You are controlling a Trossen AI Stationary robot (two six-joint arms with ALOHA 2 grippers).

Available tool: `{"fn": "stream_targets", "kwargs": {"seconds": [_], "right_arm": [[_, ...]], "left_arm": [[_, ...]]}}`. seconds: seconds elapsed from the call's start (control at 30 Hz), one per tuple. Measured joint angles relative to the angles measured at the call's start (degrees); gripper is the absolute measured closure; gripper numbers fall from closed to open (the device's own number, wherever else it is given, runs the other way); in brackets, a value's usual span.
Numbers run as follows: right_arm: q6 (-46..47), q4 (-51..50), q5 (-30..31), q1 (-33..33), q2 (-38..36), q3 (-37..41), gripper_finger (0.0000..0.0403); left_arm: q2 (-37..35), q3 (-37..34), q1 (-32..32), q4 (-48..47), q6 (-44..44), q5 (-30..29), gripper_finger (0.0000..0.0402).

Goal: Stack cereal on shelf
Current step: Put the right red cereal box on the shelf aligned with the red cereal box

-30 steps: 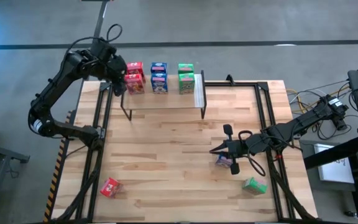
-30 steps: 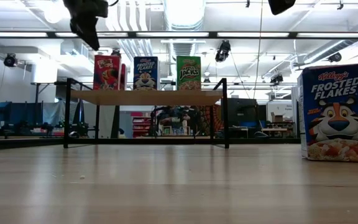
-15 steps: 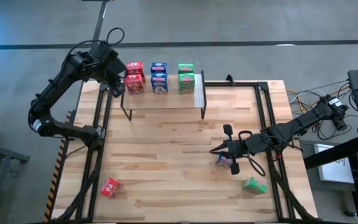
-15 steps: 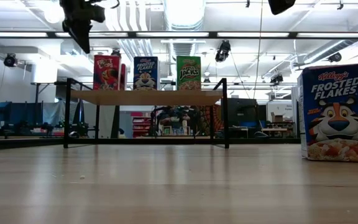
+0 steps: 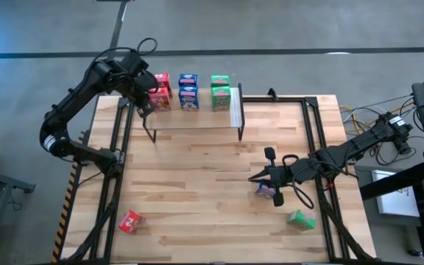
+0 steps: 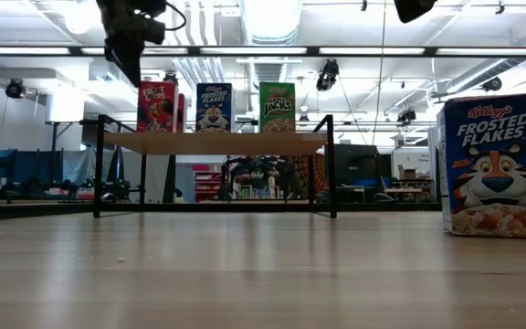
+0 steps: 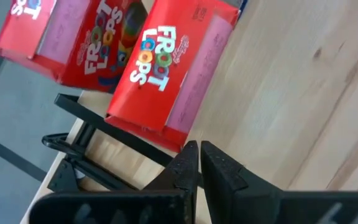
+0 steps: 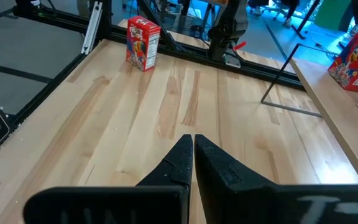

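Observation:
The shelf (image 5: pixel 193 119) stands at the table's far side with cereal boxes upright on its top board: two red (image 5: pixel 160 93), blue (image 5: pixel 188 92) and green (image 5: pixel 220 92). My left gripper (image 5: pixel 144 104) is shut and points down just off the shelf's left end, close beside the nearer red box (image 7: pixel 166 74). My right gripper (image 5: pixel 259 177) is shut and hovers above a blue box (image 5: pixel 265 192) that stands on the table. A red box (image 5: pixel 131 221) and a green box (image 5: pixel 300 219) stand on the table near its front edge.
Black frame rails run along the table's left side (image 5: pixel 120 154) and right side (image 5: pixel 313 136). Cables and equipment (image 5: pixel 389 132) sit beyond the right edge. Bare wood (image 5: pixel 197 184) lies between the shelf and the loose boxes.
My left gripper has drawn back a little from the red boxes toward the table's left edge, then come back toward the shelf's left end and sunk slightly. The boxes on the shelf stand as before.

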State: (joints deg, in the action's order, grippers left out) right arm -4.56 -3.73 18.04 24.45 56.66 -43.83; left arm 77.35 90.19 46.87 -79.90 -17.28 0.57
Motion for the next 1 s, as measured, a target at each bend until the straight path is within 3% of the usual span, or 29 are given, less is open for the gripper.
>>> {"fn": "stream_targets", "kwargs": {"seconds": [0.5, 0.67, 0.9, 1.0], "right_arm": [[0.02, -0.15, 0.0, 0.0, 0.0, 0.0, 0.0394], [0.04, -0.14, 0.0, 0.0, 0.0, 0.0, 0.0394], [-0.01, -0.13, 0.0, 0.0, 0.0, 0.0, 0.0394], [-0.04, -0.13, 0.0, 0.0, 0.0, 0.0, 0.0394]], "left_arm": [[0.71, 0.0, 0.0, 2.27, 1.36, -0.1, 0.04], [-0.1, 0.0, 0.0, -3.5, 2.1, -0.16, 0.04], [-1.76, 0.0, 0.16, -4.76, 4.89, -10.07, 0.04], [-1.48, 0.0, 0.2, -4.06, 5.56, -10.52, 0.04]]}}
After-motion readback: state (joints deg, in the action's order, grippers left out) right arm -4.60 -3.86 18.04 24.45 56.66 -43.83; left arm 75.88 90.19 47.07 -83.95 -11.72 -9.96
